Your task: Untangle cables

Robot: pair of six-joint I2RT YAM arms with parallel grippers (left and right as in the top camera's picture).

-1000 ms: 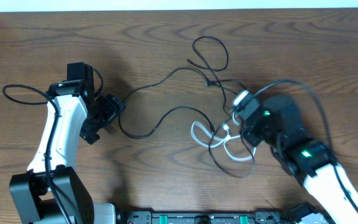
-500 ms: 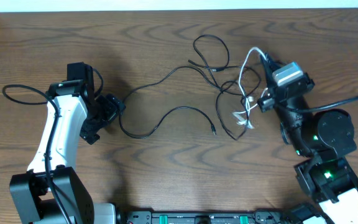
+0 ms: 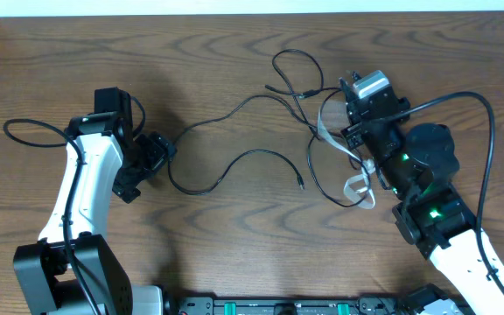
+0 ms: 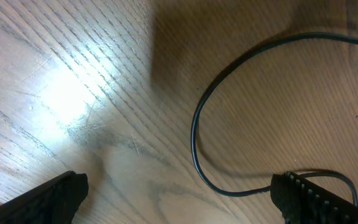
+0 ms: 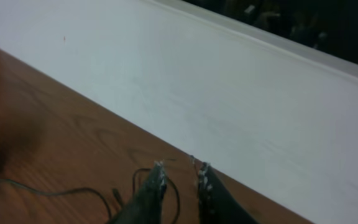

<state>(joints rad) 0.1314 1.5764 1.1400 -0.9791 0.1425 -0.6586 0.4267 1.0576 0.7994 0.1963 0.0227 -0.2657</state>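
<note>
Black cables [image 3: 234, 166] lie across the middle of the table, with a loop [image 3: 297, 70] at the back. A white cable [image 3: 357, 184] is falling free below my right gripper [image 3: 344, 109], crossing a black loop [image 3: 322, 175]. In the right wrist view the right gripper's fingers [image 5: 181, 169] are almost together and point at the far white wall, above black cable [image 5: 73, 191]. My left gripper [image 3: 150, 162] is open wide at the left end of a black cable. In the left wrist view that cable [image 4: 197, 143] curves between the left gripper's fingers [image 4: 179, 186], close to the right one.
The wooden table [image 3: 234, 254] ends at a white wall [image 5: 229, 93] at the back. A thick black lead [image 3: 484, 131] arcs over the right arm. Another lead [image 3: 24, 127] loops beside the left arm.
The right arm rose from the tangle with the white cable, swung right, then came back left over the tangle. The cables near it shifted. The left arm has not moved.
</note>
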